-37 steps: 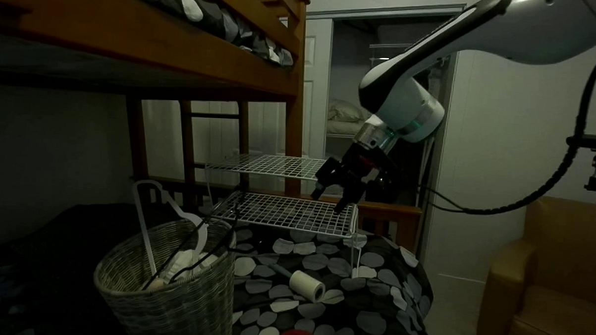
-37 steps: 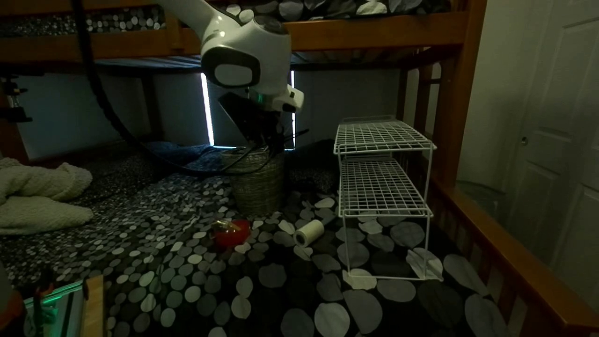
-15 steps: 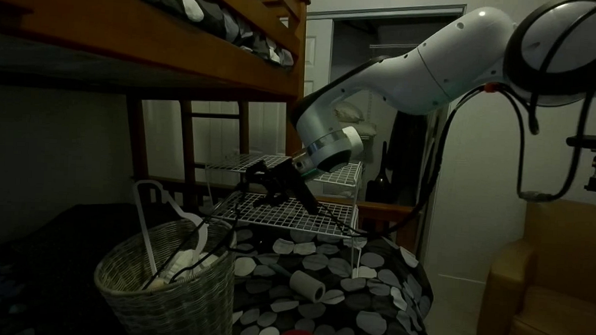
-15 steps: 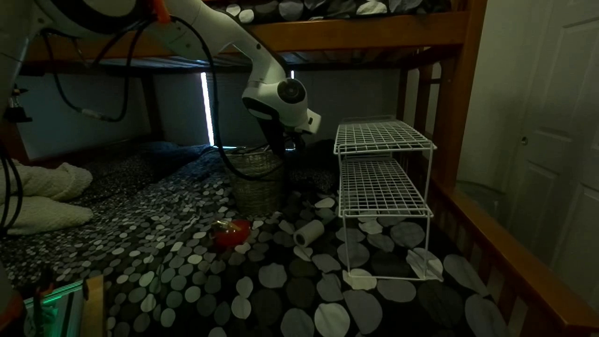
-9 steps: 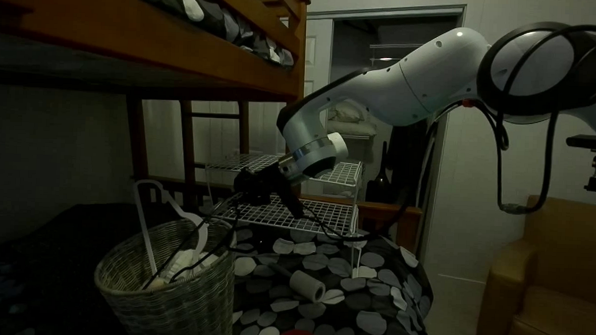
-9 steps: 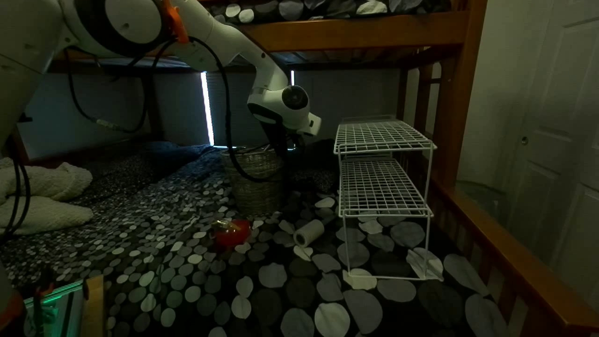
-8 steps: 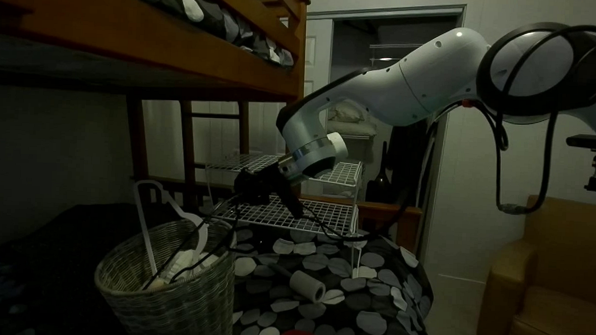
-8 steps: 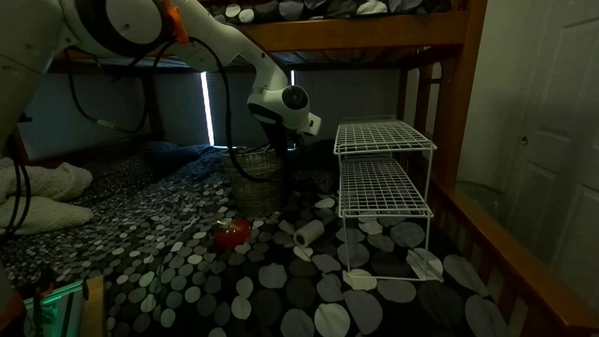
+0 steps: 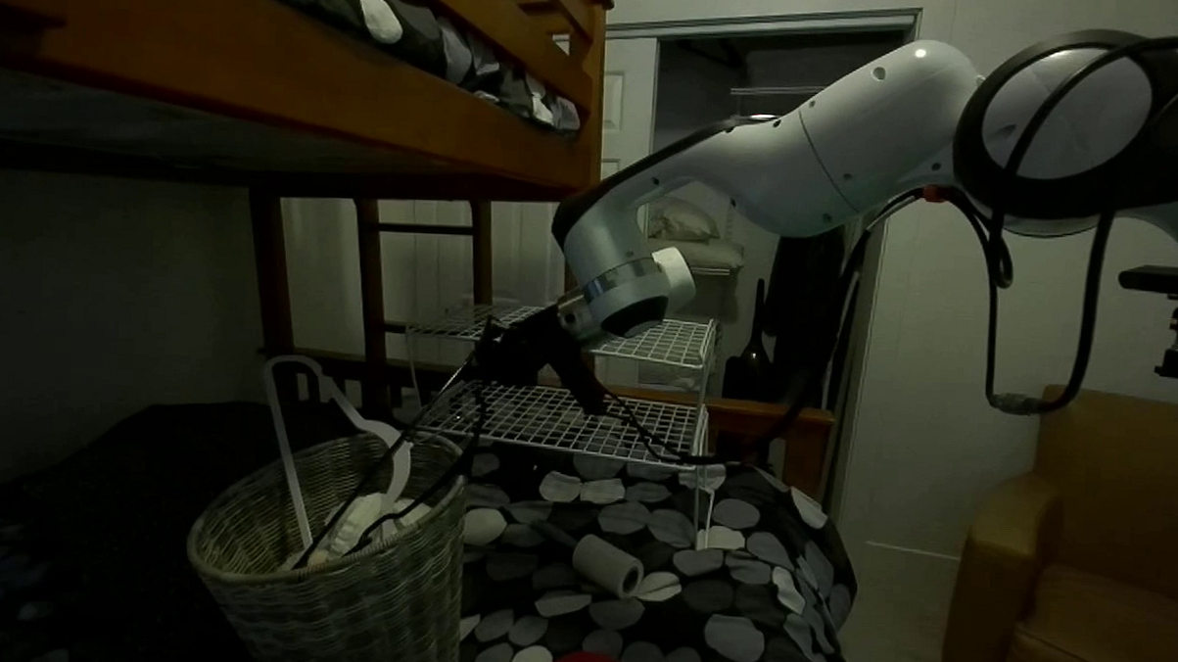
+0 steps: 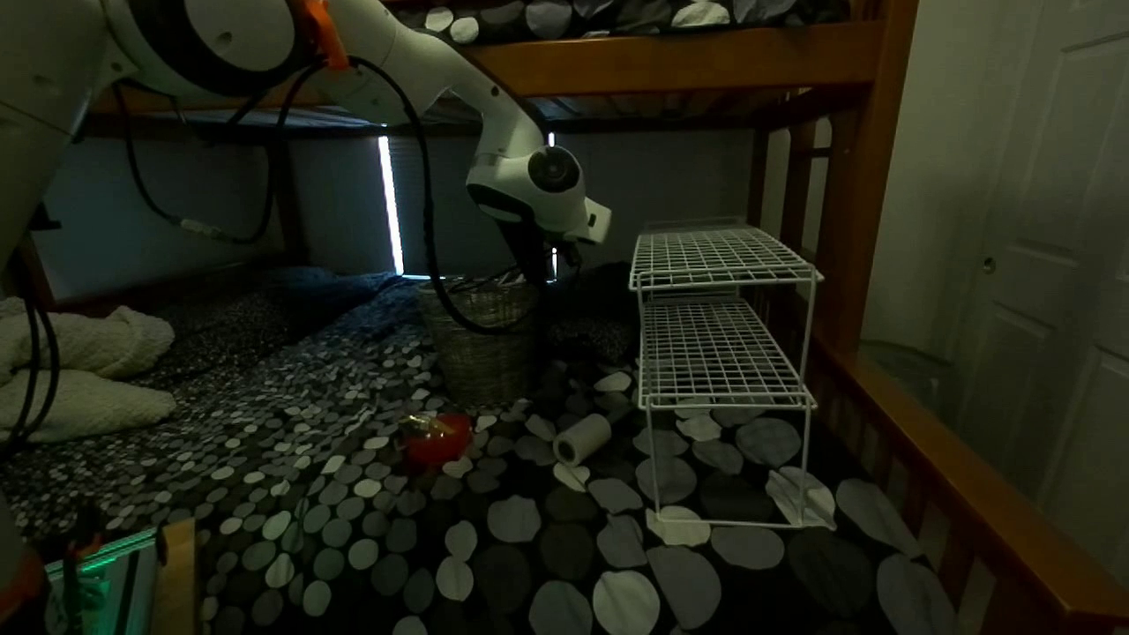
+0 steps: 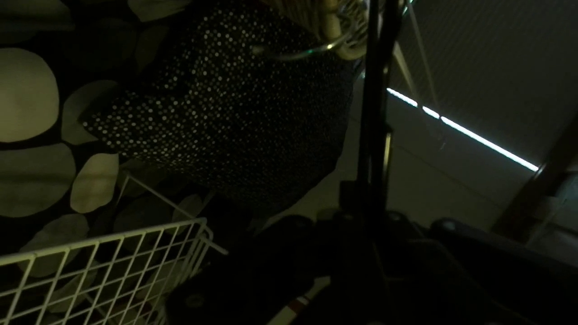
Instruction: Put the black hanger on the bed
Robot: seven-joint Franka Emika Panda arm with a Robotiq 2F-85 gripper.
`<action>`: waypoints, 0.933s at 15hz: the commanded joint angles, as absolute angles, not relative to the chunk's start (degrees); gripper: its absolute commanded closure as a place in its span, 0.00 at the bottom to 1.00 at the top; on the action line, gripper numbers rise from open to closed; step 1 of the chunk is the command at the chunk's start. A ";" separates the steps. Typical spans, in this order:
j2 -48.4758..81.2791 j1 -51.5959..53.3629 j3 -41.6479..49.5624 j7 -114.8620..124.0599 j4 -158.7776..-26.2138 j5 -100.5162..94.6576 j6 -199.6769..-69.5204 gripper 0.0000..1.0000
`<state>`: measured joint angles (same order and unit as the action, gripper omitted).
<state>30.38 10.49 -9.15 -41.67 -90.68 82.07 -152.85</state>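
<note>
The black hanger (image 11: 377, 90) leans out of the wicker basket (image 9: 363, 617), its lower part inside and its upper end rising over the rim. My gripper (image 9: 485, 362) is shut on that upper end, above and beside the basket; in the wrist view the thin black bars run from between the dark fingers (image 11: 350, 194) up toward the basket. Where exactly the fingertips meet the hanger is too dark to tell. The basket stands on the bed (image 10: 512, 520), whose black cover has white and grey spots. In an exterior view the arm hides much of the gripper.
A white hanger (image 9: 286, 438) sticks up from the basket. Close by stands a two-tier white wire shelf (image 10: 728, 284). On the bed lie a lint roller (image 10: 582, 439) and a red bowl (image 10: 438, 445). The wooden upper bunk (image 10: 706, 66) hangs overhead.
My gripper has come across the shelf to the hanger's upper end and shut on it. In the last half second it has risen slightly, and the hanger has shifted with it.
</note>
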 commanded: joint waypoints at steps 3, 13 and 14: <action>26.30 4.62 -12.19 -44.65 -92.66 94.23 -140.86 0.99; 24.67 7.98 -9.63 -37.38 -97.50 91.09 -111.00 1.00; 24.65 7.95 -9.42 -36.62 -97.68 88.92 -107.78 1.00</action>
<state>25.84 6.70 -10.49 -39.74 -95.48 93.82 -113.75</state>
